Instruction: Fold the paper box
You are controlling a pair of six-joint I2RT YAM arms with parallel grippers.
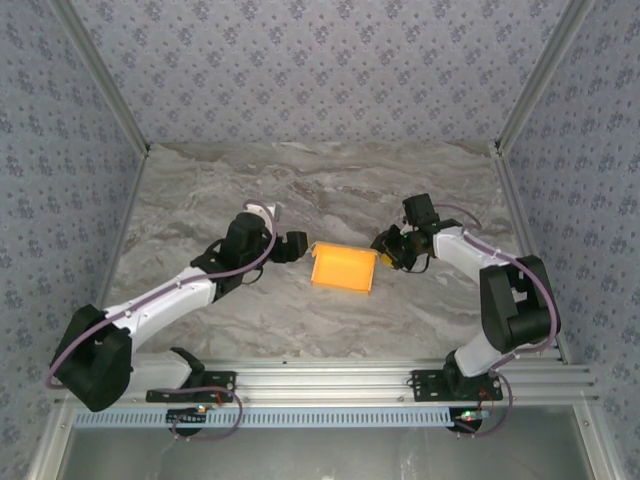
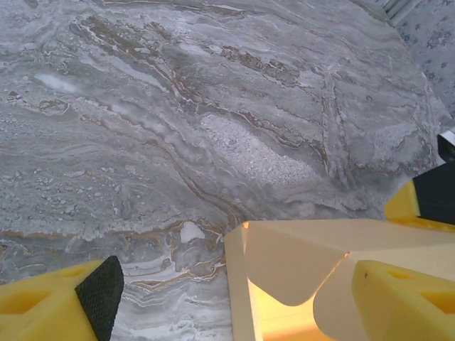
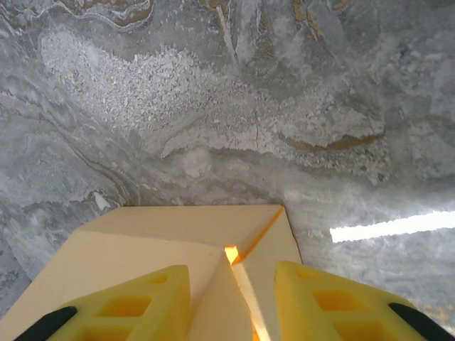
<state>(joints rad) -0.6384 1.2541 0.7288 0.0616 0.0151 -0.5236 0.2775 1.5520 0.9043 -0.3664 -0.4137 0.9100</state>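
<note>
In the top view, the paper box (image 1: 343, 268) lay near the middle of the marbled grey tabletop (image 1: 300, 190). It was a shallow orange tray with its open side up and its long side running from 9 o'clock to 3 o'clock. The two arms reached to it from both ends.

The left fingers (image 1: 295, 243) were at the 9 o'clock end of the box, just beside its short wall. In the left wrist view these fingers (image 2: 50, 305) stood wide apart. One was over bare tabletop at 7 o'clock of the view and the other at 5 o'clock, over the box (image 2: 284, 256). A rounded flap (image 2: 291, 266) leaned inward over the glowing orange inside. The box did not look clamped.

The right fingers (image 1: 385, 250) were at the 3 o'clock end, close against the box. In the right wrist view they (image 3: 135, 305) were partly apart, and a corner fold of the pale card (image 3: 185, 234) ran into the gap between them. Whether they pinched this fold, I cannot tell.
</note>
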